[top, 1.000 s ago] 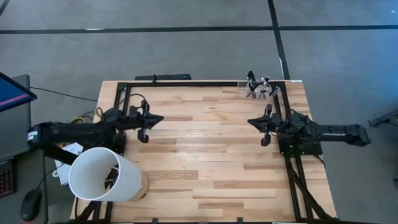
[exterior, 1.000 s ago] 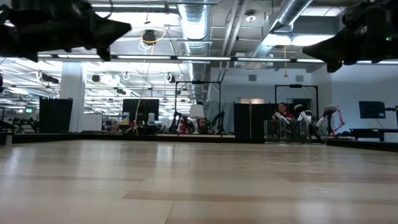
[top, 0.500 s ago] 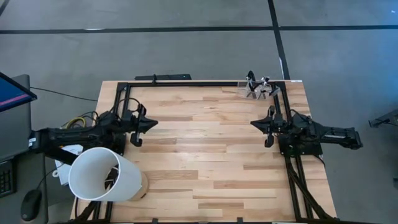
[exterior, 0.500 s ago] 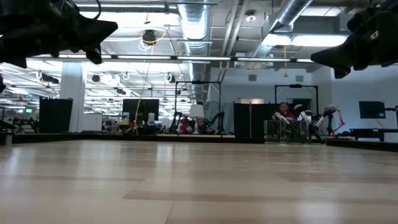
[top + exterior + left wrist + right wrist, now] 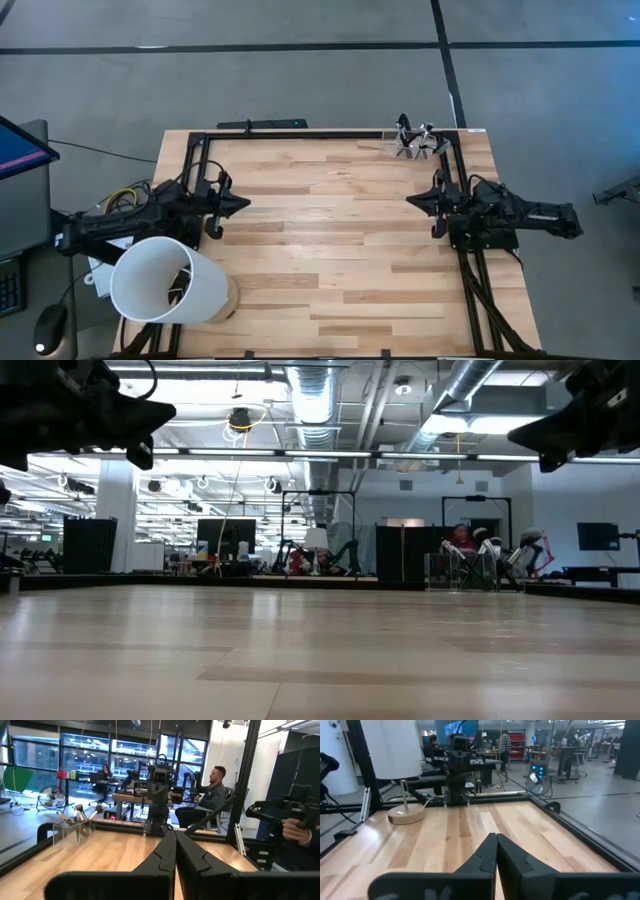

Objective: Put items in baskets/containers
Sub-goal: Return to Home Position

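The small clear holder (image 5: 412, 143) stands at the table's far right corner, with several thin makeup brushes (image 5: 404, 128) standing in it, heads up. It also shows in the left wrist view as the holder (image 5: 72, 831) with brushes (image 5: 80, 812), and in the low view (image 5: 468, 568). My left gripper (image 5: 244, 205) hovers shut over the table's left side; its fingers meet in its wrist view (image 5: 175, 842). My right gripper (image 5: 411, 200) hovers shut over the right side (image 5: 496, 845), nearer me than the holder. Neither is near the holder.
A big white lamp stands upright at the near left corner, by my left arm; its round base (image 5: 406, 813) shows in the right wrist view. A black frame rail (image 5: 300, 134) edges the table. People (image 5: 212, 795) sit beyond it.
Both arms have drawn back toward their own sides. My left gripper moved toward the table's left edge and a little nearer; my right gripper slid slightly toward the right edge. Both stayed shut. The holder and brushes have not moved.
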